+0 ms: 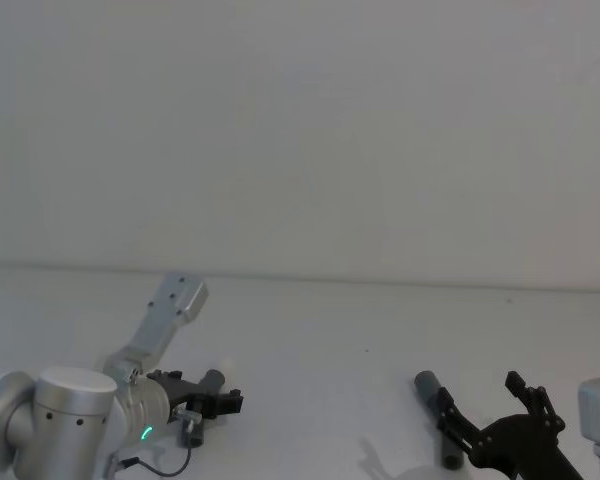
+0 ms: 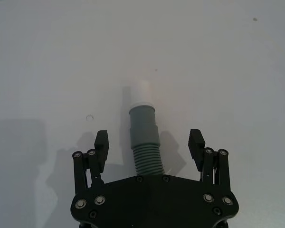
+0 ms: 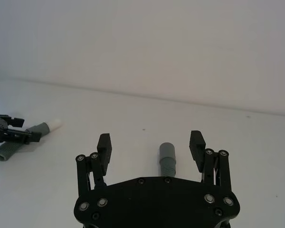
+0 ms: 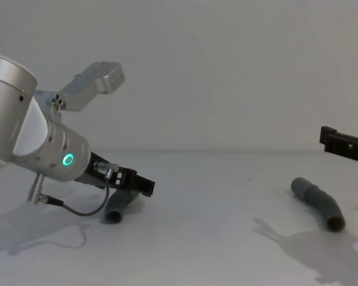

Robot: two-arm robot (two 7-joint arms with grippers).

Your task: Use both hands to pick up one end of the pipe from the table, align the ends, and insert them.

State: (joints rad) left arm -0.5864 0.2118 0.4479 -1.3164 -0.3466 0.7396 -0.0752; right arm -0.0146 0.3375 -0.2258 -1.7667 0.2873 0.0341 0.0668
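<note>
Pipe [image 1: 427, 386]: tip piece [image 2: 143, 137] at left, socket piece [image 4: 316, 199] at right, lying well apart on the worktop [image 1: 320, 330], each beneath an open tool.

The left arm slants down from the left, its green ring [image 4: 67, 159] lit. The left tool [image 2: 149, 138] sits low over the worktop, fingers spread wide on either side of the tip piece's ribbed part just behind the grey cuff. There is a clear gap on both sides, so it holds nothing. The white tip [image 2: 141, 92] points away from the tool's palm. The right tool [image 3: 150, 140] is equally wide open and grips nothing. The wrist view shows the socket piece's cuff between its fingers, and the chest view shows the tool hanging above the bent piece, apart from it.
</note>
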